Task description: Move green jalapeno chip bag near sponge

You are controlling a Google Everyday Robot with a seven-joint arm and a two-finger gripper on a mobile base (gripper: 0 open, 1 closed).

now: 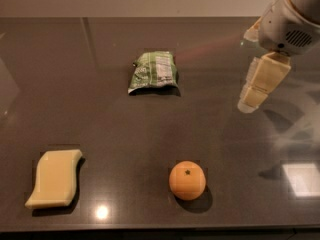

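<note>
The green jalapeno chip bag (154, 71) lies flat on the dark table at centre back, its white label panel facing up. The sponge (55, 178), a pale yellow block with wavy edges, lies at the front left, far from the bag. My gripper (251, 100) hangs above the table at the right, level with the bag and well to its right, touching nothing. The white arm housing (292, 19) reaches in from the upper right corner.
A round orange fruit (187, 180) sits at the front centre, between the sponge and the gripper's side. The glossy dark table (110, 129) shows light reflections at the right and ends at a front edge along the bottom.
</note>
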